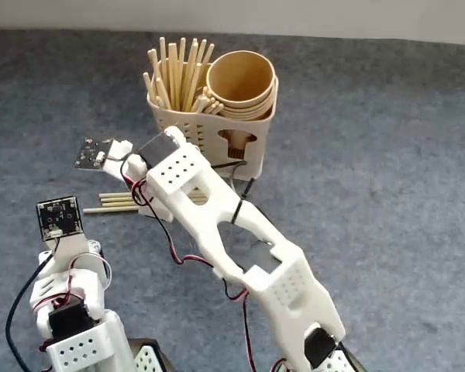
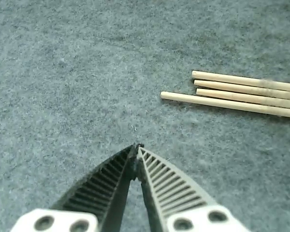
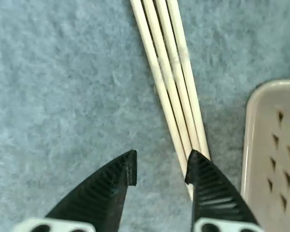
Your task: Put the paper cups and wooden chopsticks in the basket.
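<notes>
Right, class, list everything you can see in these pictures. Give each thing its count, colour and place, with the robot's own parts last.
basket: one, cream, perforated, standing on the carpet.
paper cups: a nested stack, exact count unclear, brown, in the basket.
chopsticks in the basket: a bundle, too many to count, pale wood, upright beside the cups.
loose chopsticks: four, pale wood, lying side by side on the carpet near the basket's base.
carpet: one, grey-blue, under everything.
left arm's fingers: two, black, shut, above bare carpet, apart from the loose chopsticks.
right arm's fingers: two, black, open, at the loose chopsticks' ends beside the basket, one finger over them.
</notes>
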You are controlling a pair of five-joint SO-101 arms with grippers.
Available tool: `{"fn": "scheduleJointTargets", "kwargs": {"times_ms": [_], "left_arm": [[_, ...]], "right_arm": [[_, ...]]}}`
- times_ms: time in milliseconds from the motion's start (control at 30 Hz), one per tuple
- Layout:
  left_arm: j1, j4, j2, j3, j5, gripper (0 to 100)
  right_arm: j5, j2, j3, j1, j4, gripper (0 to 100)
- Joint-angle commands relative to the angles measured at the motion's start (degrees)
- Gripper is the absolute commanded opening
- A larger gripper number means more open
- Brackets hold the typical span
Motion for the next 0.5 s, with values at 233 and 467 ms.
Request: {"fn": "scheduleJointTargets", "kwargs": {"times_ms": [233,467], "left_arm": [[-0.57,0.44,-0.04,1.19,-0.26,2],[-0.57,0.44,-0.04,1.19,-0.26,2]], "right_arm": [[1.85,11.65,-15.34,-0.22,0.04,27.1],[1.85,21.93,-27.38,-0.13,0.13,27.1]]}}
